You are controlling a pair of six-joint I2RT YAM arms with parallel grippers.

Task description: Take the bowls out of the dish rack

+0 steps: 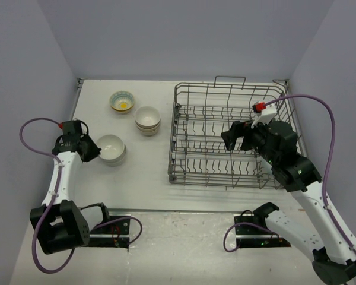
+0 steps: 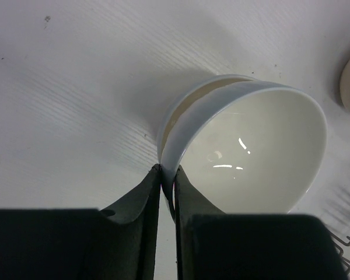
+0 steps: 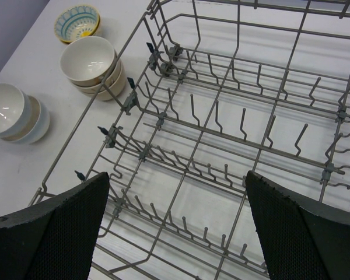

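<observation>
My left gripper point(image 1: 95, 149) is shut on the near rim of a white bowl point(image 2: 256, 151), one finger inside and one outside. That bowl sits tilted in a second bowl with a beige band point(image 2: 204, 93); from above the pair point(image 1: 111, 148) stands on the table left of the dish rack point(image 1: 178, 172). A beige stack of bowls point(image 1: 148, 119) and a patterned bowl point(image 1: 122, 101) with a yellow inside stand farther back. My right gripper point(image 3: 176, 178) hangs open over the dish rack point(image 3: 221, 125), where I see only bare tines.
The rack fills the right half of the table, close to the right wall. Its looped handle point(image 1: 230, 78) rises at the far side. The beige stack point(image 3: 90, 61) stands just outside the rack's left wall. Both arm bases sit at the near edge.
</observation>
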